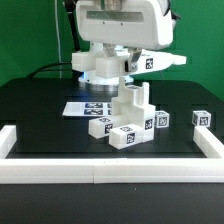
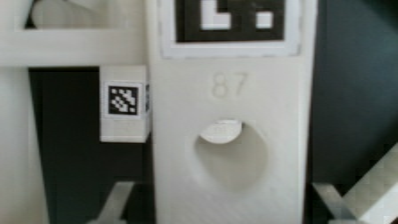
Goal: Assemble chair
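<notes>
Right now the fingers sit at either side of a flat white panel, drawn in tight on it; the gripper looks to be grasping this chair part by its edges. The wrist view shows the panel close up: a black-and-white tag at one end, a faint embossed number, and a round hole in a shallow hollow. Beside it a narrower white piece carries a small tag; whether the two touch I cannot tell.

Outward from there, the exterior view has the gripper low over a cluster of white chair parts in the middle of the black table, the held panel plainly visible below the white arm. Two small tagged blocks lie apart, toward the exterior view's right. The marker board lies flat behind the cluster, and a white rail fences the table's near side.

My judgement: the step in hand is carrying or seating this panel against the stacked parts. The next move calls for lining the panel's hole up with its mate, then pressing gently without knocking the loose pieces
</notes>
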Robot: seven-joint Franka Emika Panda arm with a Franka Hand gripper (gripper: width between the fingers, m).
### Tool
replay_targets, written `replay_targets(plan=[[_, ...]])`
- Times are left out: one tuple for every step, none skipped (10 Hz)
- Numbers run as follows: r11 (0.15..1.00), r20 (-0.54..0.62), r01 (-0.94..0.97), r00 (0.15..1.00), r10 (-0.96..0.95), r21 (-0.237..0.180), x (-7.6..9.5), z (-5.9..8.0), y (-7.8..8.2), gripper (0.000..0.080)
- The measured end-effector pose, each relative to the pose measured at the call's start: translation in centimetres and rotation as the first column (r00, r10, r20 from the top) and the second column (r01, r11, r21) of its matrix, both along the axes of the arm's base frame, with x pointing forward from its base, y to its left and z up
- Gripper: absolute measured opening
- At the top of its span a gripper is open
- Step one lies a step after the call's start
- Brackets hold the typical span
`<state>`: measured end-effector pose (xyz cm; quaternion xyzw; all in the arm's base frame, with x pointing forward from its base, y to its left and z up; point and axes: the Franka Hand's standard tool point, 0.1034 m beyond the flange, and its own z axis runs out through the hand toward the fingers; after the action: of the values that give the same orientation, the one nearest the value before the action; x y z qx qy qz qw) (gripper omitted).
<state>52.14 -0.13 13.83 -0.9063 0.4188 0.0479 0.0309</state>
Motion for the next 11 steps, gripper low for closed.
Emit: replay_targets(plan=[[1.0, -0.001, 0.0, 1.0, 0.0, 0.0, 0.0, 0.0, 0.0, 0.0289], [1.0, -0.001, 0.0, 1.0, 0.0, 0.0, 0.0, -0.1, 0.0, 0.0289], [1.0, -0.002, -0.003, 1.0, 0.003, -0.001, 0.0, -0.1, 0.1, 0.0289], [1.0, -0.003, -0.014, 1.0, 0.014, -0.003, 0.0, -0.2, 0.6, 0.0289], [1.0, -0.005, -0.024, 1.0, 0.024, -0.005, 0.1, -0.3, 1.0, 0.0289], [1.0, -0.006, -0.025, 1.0, 0.025, -0.004, 0.0, -0.4, 1.1, 0.0289], [1.0, -0.008, -0.021, 1.0, 0.021, -0.004, 0.0, -0.5, 0.9, 0.0289], [1.0, -0.009, -0.022, 1.0, 0.022, -0.004, -0.1, -0.6, 1.0, 0.0289], [1.0, -0.011, -0.022, 1.0, 0.022, -0.005, -0.1, -0.7, 1.0, 0.0289], [1.0, -0.011, -0.023, 1.0, 0.023, -0.006, -0.1, -0.8, 1.0, 0.0289], [1.0, -0.005, -0.027, 1.0, 0.027, -0.01, -0.3, -1.0, 1.3, 0.0289]])
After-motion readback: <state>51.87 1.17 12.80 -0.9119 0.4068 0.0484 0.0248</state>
